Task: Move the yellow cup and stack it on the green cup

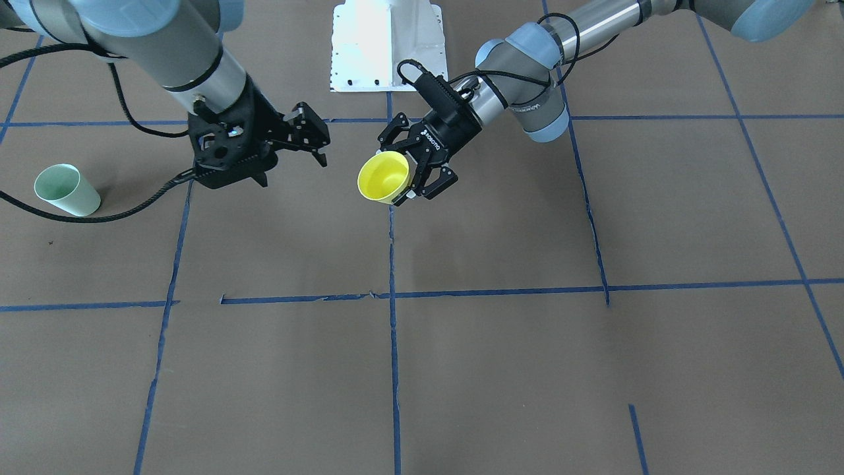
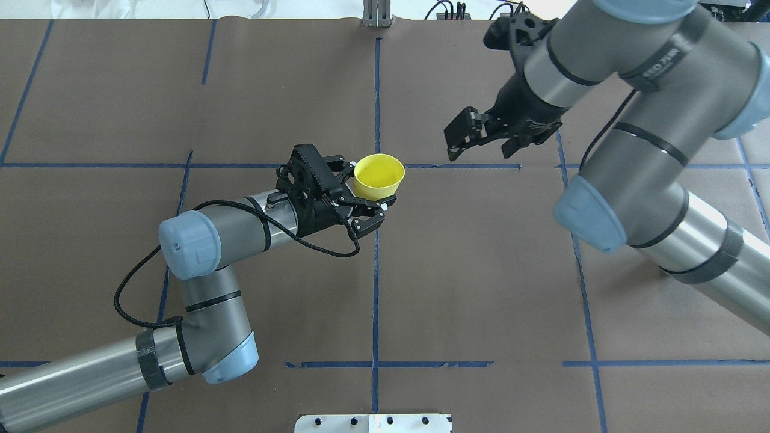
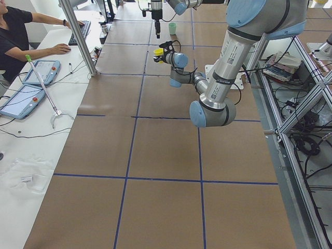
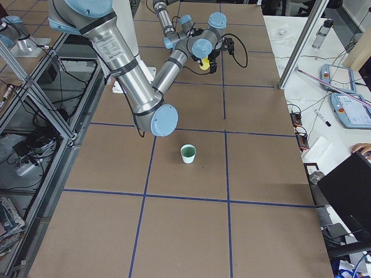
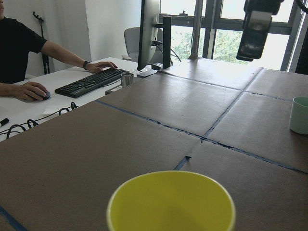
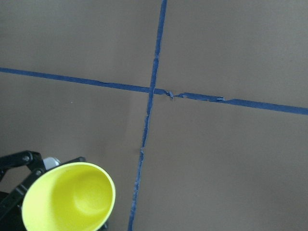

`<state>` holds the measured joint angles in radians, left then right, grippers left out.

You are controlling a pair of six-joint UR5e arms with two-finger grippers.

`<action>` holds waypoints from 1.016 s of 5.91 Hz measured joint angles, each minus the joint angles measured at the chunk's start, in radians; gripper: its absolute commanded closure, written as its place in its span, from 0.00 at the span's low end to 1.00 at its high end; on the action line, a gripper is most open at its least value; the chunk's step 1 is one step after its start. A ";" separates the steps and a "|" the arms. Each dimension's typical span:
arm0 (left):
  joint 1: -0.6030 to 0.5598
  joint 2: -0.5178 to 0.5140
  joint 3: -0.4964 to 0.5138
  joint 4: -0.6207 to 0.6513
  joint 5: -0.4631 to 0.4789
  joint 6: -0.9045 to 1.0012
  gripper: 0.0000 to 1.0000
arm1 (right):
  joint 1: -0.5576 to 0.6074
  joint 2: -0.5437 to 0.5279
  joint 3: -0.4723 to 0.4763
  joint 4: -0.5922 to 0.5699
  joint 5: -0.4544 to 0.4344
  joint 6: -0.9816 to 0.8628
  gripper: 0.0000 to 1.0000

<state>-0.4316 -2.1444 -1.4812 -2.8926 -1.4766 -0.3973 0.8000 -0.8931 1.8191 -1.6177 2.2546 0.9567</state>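
There are two cups and two arms, and each arm ends in one hand.

The yellow cup (image 1: 382,177) is in the left hand (image 1: 414,166), whose fingers are closed on the cup's side wall, one on either side. The cup is tilted with its mouth angled up, and nothing is inside it (both the overhead view and the left wrist view look straight into it and show bare yellow plastic). It sits near the middle of the desk (image 1: 527,369), just beside the long blue tape line (image 1: 393,264) that runs down the centre. It seems to be held clear of the surface, though the pictures don't settle that.

The green cup (image 1: 66,189) stands upright on the desk by itself, well apart from the yellow one and out towards the robot's right end. It is also empty. Nothing touches it.

The right hand (image 1: 315,137) hangs above the desk between the two cups, nearer the yellow one. Its fingers are spread apart and hold nothing. The right wrist view looks down on a crossing of tape lines, with the yellow cup's rim in its lower left corner.
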 measured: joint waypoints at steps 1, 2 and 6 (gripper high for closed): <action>0.007 0.000 0.001 -0.008 0.002 0.000 0.45 | -0.015 0.036 -0.034 0.001 -0.001 0.024 0.03; 0.011 0.000 0.000 -0.011 0.004 0.000 0.45 | -0.026 0.075 -0.084 0.003 -0.001 0.043 0.04; 0.013 0.000 -0.007 -0.013 0.006 0.000 0.42 | -0.055 0.108 -0.168 0.078 0.010 0.051 0.04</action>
<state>-0.4186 -2.1442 -1.4881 -2.9061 -1.4711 -0.3977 0.7450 -0.7850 1.6514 -1.5395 2.2643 1.0081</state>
